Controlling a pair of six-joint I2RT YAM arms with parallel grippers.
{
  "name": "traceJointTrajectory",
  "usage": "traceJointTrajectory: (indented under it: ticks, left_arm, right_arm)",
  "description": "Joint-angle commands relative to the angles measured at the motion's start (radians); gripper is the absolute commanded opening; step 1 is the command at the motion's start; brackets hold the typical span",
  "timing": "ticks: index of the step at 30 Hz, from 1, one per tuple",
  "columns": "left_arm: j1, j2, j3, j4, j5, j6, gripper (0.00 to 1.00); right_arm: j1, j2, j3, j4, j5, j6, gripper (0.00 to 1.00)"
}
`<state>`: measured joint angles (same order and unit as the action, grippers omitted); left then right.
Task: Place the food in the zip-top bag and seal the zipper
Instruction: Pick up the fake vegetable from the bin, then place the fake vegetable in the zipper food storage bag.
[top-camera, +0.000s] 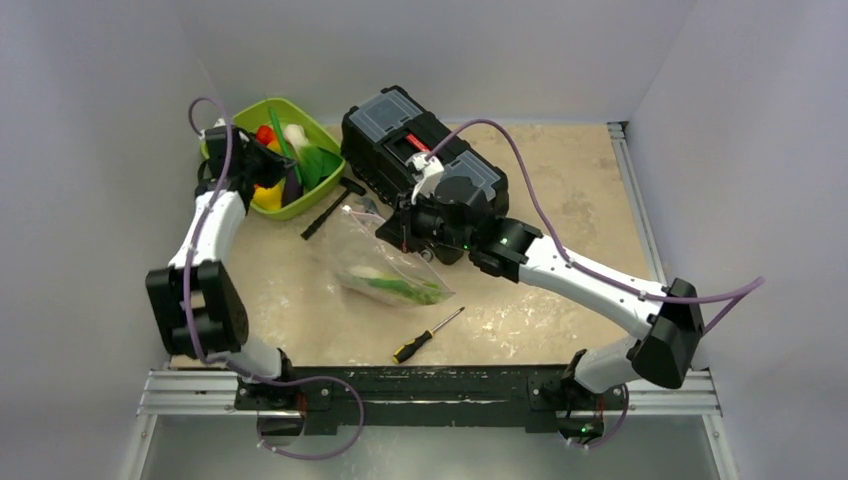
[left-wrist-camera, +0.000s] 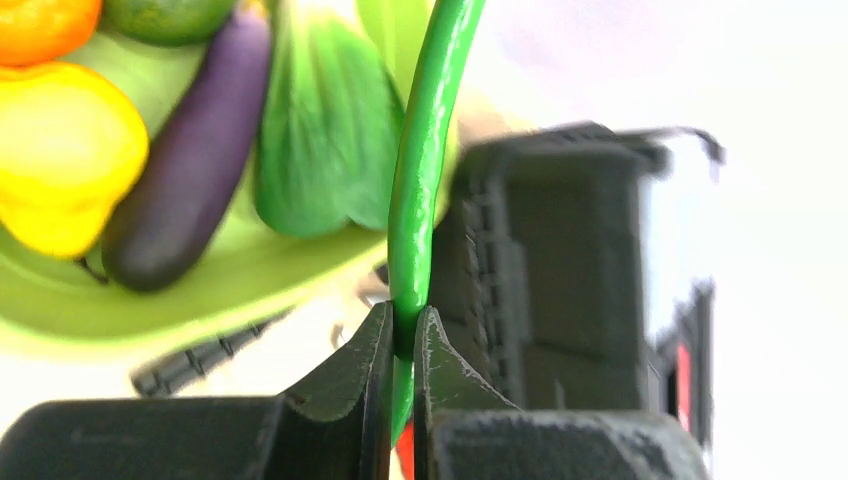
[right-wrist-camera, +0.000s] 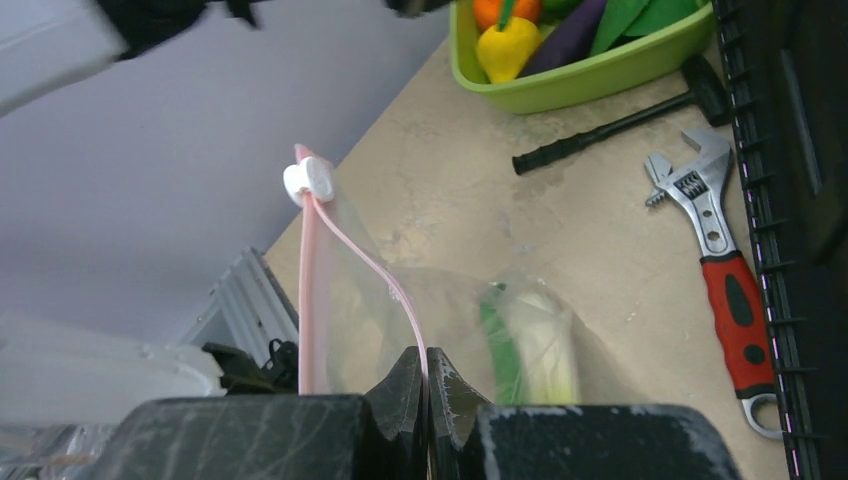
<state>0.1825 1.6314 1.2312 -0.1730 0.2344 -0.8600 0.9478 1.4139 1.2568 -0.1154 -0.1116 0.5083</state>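
Note:
My left gripper (left-wrist-camera: 403, 325) is shut on a long thin green stalk (left-wrist-camera: 425, 170), which rises from the jaws over the lime-green tray (left-wrist-camera: 200, 300). A purple eggplant (left-wrist-camera: 190, 170), a yellow pear (left-wrist-camera: 60, 150), an orange (left-wrist-camera: 40, 25) and green leafy pieces (left-wrist-camera: 320, 140) lie in the tray. My right gripper (right-wrist-camera: 427, 365) is shut on the pink zipper (right-wrist-camera: 365, 255) and holds the mouth of the clear zip-top bag (right-wrist-camera: 350, 330) up, its white slider (right-wrist-camera: 310, 180) at the top. A green-white leek (right-wrist-camera: 540, 345) lies inside the bag (top-camera: 385, 265).
A black toolbox (top-camera: 420, 150) stands at the back, right beside the right gripper (top-camera: 397, 230). A black hammer (right-wrist-camera: 610, 130) and a red-handled wrench (right-wrist-camera: 725, 270) lie between the tray (top-camera: 290, 205) and the toolbox. A screwdriver (top-camera: 428, 335) lies near the front edge.

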Motion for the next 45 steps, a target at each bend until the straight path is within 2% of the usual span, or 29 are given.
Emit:
traceJointTrajectory:
  ticks: [1, 4, 8, 14, 17, 20, 23, 27, 35, 41, 45]
  left_arm:
    - [-0.023, -0.274, -0.063, -0.214, 0.072, 0.106, 0.00]
    - [-0.023, -0.470, -0.106, -0.360, 0.120, 0.147, 0.00]
    - [-0.036, -0.692, -0.074, -0.617, 0.245, 0.178, 0.00]
    - [-0.073, -0.949, -0.019, -0.908, 0.362, 0.130, 0.00]
    - [-0.072, -1.029, -0.026, -0.974, 0.473, 0.052, 0.00]
    - [-0.072, -1.106, -0.004, -0.970, 0.563, -0.043, 0.00]
    - [-0.073, -1.120, 0.093, -1.042, 0.574, -0.053, 0.00]
    - [-0.073, -1.077, 0.178, -1.175, 0.647, -0.006, 0.00]
    - [-0.072, -1.034, 0.271, -1.432, 0.692, 0.070, 0.00]
    - [-0.072, -1.069, 0.180, -1.494, 0.755, -0.010, 0.00]
    - [-0.072, -1.078, 0.146, -1.536, 0.744, -0.098, 0.00]
  right_arm:
    - [-0.004, 0.048, 0.097, -0.047, 0.109, 0.021, 0.00]
    - [-0.003, 0.063, 0.128, -0.076, 0.188, 0.023, 0.00]
    - [-0.002, 0.065, 0.126, -0.062, 0.269, 0.033, 0.00]
    - [0.029, 0.085, 0.150, -0.039, 0.398, 0.082, 0.00]
    - [0.077, 0.111, 0.190, -0.021, 0.459, 0.105, 0.00]
    - [0.152, 0.135, 0.254, -0.037, 0.602, 0.094, 0.00]
    - [0.223, 0.143, 0.313, -0.042, 0.772, 0.038, 0.00]
    - [0.240, 0.130, 0.331, -0.023, 0.847, -0.043, 0.00]
    - [0.290, 0.132, 0.272, 0.101, 0.843, -0.064, 0.00]
    - [0.329, 0.152, 0.229, 0.204, 0.879, -0.037, 0.00]
    - [0.356, 0.156, 0.235, 0.219, 0.926, -0.046, 0.00]
